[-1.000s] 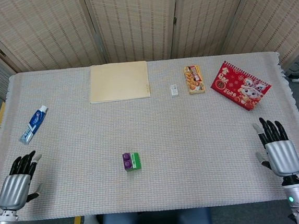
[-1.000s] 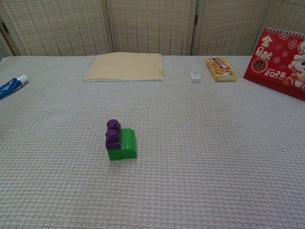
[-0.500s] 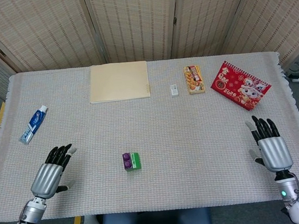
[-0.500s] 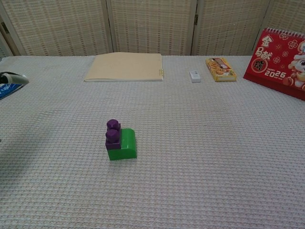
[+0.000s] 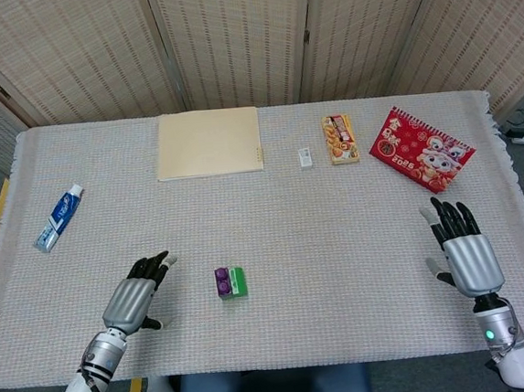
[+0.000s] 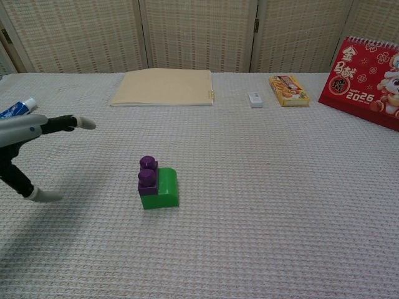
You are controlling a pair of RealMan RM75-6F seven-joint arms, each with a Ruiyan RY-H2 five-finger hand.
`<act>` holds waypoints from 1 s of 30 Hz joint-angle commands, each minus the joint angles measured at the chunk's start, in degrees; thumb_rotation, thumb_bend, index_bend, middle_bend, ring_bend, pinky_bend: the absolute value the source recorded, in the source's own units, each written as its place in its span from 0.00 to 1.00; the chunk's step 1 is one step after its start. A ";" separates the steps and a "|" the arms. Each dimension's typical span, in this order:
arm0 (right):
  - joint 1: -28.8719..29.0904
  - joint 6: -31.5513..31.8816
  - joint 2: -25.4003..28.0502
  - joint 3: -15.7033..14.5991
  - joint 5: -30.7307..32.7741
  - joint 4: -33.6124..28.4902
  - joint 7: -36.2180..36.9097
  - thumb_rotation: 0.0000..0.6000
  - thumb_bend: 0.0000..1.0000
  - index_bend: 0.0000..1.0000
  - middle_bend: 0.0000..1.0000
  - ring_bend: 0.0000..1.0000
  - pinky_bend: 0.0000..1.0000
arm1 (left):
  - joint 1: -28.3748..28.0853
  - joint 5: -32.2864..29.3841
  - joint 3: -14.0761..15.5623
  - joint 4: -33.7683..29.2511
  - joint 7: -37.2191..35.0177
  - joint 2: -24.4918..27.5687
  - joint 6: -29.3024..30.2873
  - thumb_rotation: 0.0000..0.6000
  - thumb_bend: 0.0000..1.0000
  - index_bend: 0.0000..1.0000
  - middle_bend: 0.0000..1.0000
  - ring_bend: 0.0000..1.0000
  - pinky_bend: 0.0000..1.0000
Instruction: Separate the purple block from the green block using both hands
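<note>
The purple block [image 6: 148,174] sits pressed onto the left part of the green block [image 6: 164,188], the pair resting on the table cloth [image 5: 340,244] near the front edge, a little left of centre. The left hand [image 5: 139,297] hovers near the pair with fingers apart and nothing in them. The right hand [image 5: 462,250] is well apart on the far side, fingers spread and empty (only the head view shows it). The blocks are small and light, so a one-sided push from the nearer hand could slide or tip them instead of gripping. If the far hand arrives late, pulling may just drag both blocks together.
</note>
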 commanded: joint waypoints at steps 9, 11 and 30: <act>0.38 -0.48 1.10 -0.76 -0.81 -0.29 2.23 1.00 0.35 0.00 0.00 0.00 0.00 | -8.37 -14.07 -4.30 -1.21 12.79 -13.60 5.51 1.00 0.23 0.08 0.00 0.00 0.00; 0.72 -1.24 0.97 -0.84 -0.55 -0.14 2.20 1.00 0.35 0.00 0.00 0.00 0.00 | -9.69 -15.63 -5.17 -0.49 14.07 -14.91 6.41 1.00 0.23 0.09 0.00 0.00 0.00; 1.89 -2.54 0.71 -1.75 -1.47 0.93 4.54 1.00 0.35 0.00 0.00 0.00 0.00 | -16.68 -29.04 -6.53 5.61 17.39 -21.93 9.25 1.00 0.27 0.18 0.00 0.00 0.00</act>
